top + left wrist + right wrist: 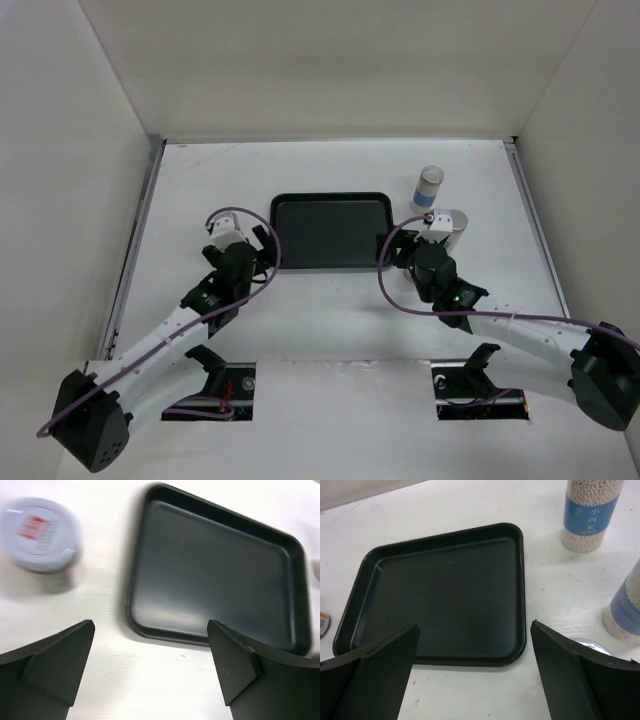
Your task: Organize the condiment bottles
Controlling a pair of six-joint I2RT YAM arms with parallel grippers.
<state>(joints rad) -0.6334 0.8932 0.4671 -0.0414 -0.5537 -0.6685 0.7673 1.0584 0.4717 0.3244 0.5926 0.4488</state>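
The table (330,320) carries everything, and nothing on it looks sorted yet. The black tray (440,595) lies between our two tools, straight ahead of each one, and its floor is bare. No bottle stands in it, so we judge the task to be at its very start.

The left gripper (150,625) hangs well above the table by the tray's left edge, jaws spread as wide as they go and holding nothing. The right gripper (475,625) sits the same way at the tray's other side, fully spread and empty.

Ahead and to the right of the right gripper stands the far tall bottle (590,512), pale with a blue band, upright and outside the tray. The near tall bottle (626,610) stands just beside that gripper's right finger, also outside the tray.

A short bottle (40,532), showing its white lid with red marks, sits ahead and to the left of the left gripper, apart from the tray's rim. A pale lid (590,646) peeks out by the right gripper's right finger; it may be the fourth bottle, but we cannot tell.

All the bottles we can see are left to move.
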